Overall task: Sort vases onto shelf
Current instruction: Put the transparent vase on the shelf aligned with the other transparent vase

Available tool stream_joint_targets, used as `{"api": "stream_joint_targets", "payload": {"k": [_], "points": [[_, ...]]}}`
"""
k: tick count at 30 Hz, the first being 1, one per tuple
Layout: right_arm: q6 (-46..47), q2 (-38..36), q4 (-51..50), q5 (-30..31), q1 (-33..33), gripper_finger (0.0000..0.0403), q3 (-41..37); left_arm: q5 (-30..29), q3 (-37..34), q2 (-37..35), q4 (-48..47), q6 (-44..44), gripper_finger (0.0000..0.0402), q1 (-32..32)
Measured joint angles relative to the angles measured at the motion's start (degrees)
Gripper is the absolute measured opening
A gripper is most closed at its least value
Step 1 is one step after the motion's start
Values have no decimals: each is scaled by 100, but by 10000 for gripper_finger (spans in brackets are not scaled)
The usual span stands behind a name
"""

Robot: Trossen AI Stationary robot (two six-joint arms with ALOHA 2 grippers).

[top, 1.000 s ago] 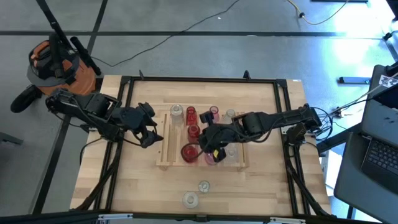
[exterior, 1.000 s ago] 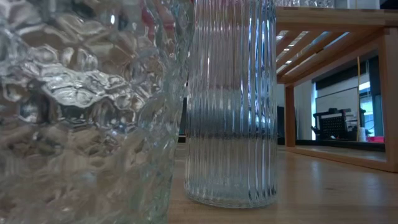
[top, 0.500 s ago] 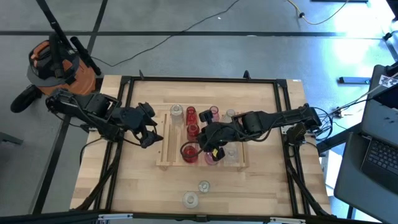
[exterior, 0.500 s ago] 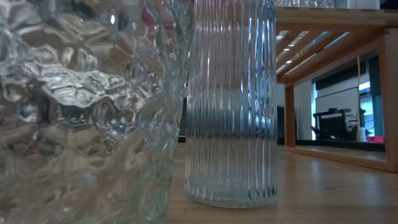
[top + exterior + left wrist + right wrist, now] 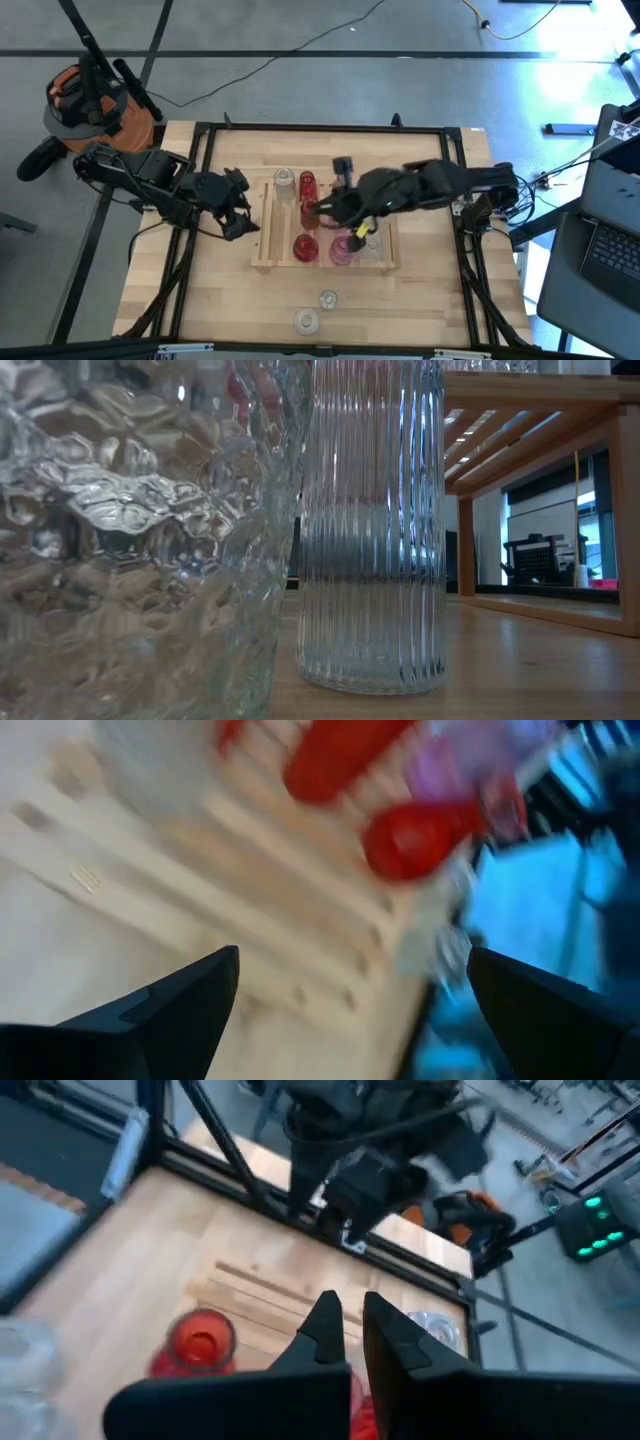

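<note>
The shelf (image 5: 262, 240) of pale slats lies mid-table. Several vases stand on it: a clear one (image 5: 284, 180) and a red one (image 5: 307, 184) on its far part, a red one (image 5: 304, 247), a pink one (image 5: 342, 249) and a clear one (image 5: 373, 246) on its near part. Two clear vases (image 5: 327, 299) (image 5: 306, 320) stand on the table by the near edge, and they fill the low view (image 5: 130, 540) (image 5: 372, 530). My right gripper (image 5: 318, 207) (image 5: 348, 1308) hangs shut above the shelf's middle with nothing between its fingers. My left gripper (image 5: 242, 212) waits open just left of the shelf.
A black frame (image 5: 200, 135) runs around the tabletop. An orange and grey machine (image 5: 85, 105) stands on the floor past the far left corner. A laptop (image 5: 610, 250) sits off the right side. Bare wood lies left and right of the two near vases.
My right gripper has risen from among the red and pink vases on the shelf's near part and has drawn toward the far edge, still shut. The vases stand where they were.
</note>
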Motion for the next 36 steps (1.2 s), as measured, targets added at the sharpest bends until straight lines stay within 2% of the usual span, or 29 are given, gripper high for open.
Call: {"api": "stream_joint_targets", "payload": {"k": [4,8,10,13,16,21,25,29,36], "points": [[539,-1,-1380,93,219,1,598,830,0,0,-452,-162,386,-408],[1634,-318,-3102,1046,771,1,354,816,-7,0,-624,-518,386,-1374],[2324,-423,-3654,1799,1162,1,267,498,-7,0,-214,-750,386,-1948],[2682,-811,-3329,2983,1857,1,-254,-449,-47,43,713,-1187,386,-2766],[3543,-1145,-3578,3675,2417,1,-664,-1279,-172,259,1473,-1659,386,-3197],[4434,-1896,-3533,4028,3347,1,-1882,-1673,-309,1088,2315,-2294,386,-3324],[5221,-2538,-3555,4080,4018,1,-2868,-1463,-337,2045,3301,-2433,386,-3275],[5993,-3064,-3547,4419,4738,1,-3588,-1515,-334,2832,4049,-2905,386,-3228],[6930,-3612,-3531,5109,5625,1,-4224,-1628,-334,3602,4223,-3313,386,-3120]]}}
